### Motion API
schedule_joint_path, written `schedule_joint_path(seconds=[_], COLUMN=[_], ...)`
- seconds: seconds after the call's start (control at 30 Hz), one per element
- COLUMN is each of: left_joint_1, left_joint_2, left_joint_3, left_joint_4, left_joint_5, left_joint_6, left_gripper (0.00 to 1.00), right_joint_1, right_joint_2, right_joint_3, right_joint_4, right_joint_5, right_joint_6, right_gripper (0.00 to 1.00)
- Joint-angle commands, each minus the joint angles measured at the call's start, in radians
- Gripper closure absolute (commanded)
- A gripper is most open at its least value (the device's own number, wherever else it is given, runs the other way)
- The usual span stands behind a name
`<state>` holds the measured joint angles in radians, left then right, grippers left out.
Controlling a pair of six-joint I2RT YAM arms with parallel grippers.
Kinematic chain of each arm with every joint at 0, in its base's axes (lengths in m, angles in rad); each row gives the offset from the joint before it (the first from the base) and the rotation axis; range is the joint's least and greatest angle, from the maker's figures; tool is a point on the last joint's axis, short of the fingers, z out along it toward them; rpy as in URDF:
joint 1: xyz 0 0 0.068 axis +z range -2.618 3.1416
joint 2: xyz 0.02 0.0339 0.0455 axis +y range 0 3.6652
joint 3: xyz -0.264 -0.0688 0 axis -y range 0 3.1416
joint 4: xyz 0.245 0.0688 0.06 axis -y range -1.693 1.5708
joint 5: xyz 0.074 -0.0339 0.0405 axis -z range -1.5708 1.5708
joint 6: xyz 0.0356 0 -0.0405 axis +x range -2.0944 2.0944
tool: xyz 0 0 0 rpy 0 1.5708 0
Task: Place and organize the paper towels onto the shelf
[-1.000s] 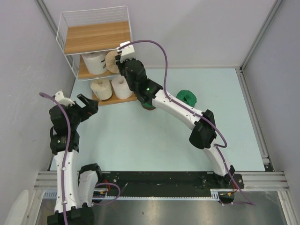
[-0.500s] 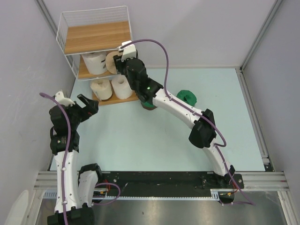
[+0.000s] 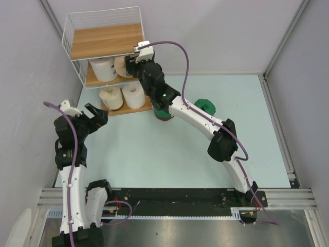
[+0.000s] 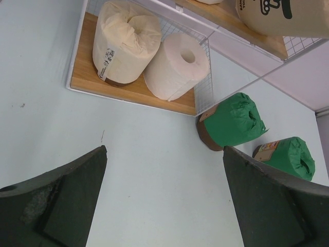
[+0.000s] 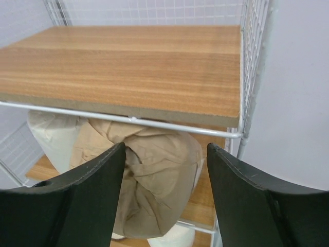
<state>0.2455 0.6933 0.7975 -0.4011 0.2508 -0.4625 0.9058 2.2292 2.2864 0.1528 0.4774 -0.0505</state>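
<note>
The shelf (image 3: 105, 41) stands at the far left, its top board (image 5: 128, 67) bare. On its middle board a tan paper towel roll (image 5: 154, 190) lies beside a white roll (image 3: 104, 69). My right gripper (image 5: 165, 149) is open at that tier, fingers spread either side of the tan roll. On the bottom board (image 4: 133, 91) sit a cream roll (image 4: 123, 41) and a white roll (image 4: 177, 64). Two green rolls (image 4: 234, 121) (image 4: 288, 157) stand on the table right of the shelf; the nearer one is partly under the right arm. My left gripper (image 4: 164, 149) hangs open and empty over the table.
White wire walls (image 5: 252, 62) close the shelf's sides and back. Grey walls (image 3: 31, 77) run close along the shelf's left and behind it. The right arm's cable (image 3: 182, 56) loops above the table. The pale blue table (image 3: 154, 149) stretches toward the arm bases.
My right gripper's fingers have spread wider, letting go of the tan roll on the middle board, and its wrist has shifted slightly right. The left arm has not moved.
</note>
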Motion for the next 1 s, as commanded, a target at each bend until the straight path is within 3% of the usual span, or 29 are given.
schedule_joint_path(seconds=[0.0,0.6,0.97], left_joint_1=[0.009,0.009,0.009], left_joint_2=[-0.002,-0.002,-0.003], left_joint_3=[-0.004,-0.023,-0.027], left_joint_4=[0.035,0.047,0.058], left_joint_5=[0.025,0.028,0.042], left_joint_6=[-0.005,-0.004,-0.008], left_gripper=[0.0,0.0,0.0], right_joint_1=[-0.002,-0.022,-0.033], right_joint_2=[0.01,0.043,0.087], right_joint_3=[0.044,0.019,-0.027], right_joint_4=[0.126,0.16,0.326], right_joint_5=[-0.016,-0.04,-0.046], right_joint_6=[0.023,0.067,0.054], right_gripper=[0.31,0.3,0.31])
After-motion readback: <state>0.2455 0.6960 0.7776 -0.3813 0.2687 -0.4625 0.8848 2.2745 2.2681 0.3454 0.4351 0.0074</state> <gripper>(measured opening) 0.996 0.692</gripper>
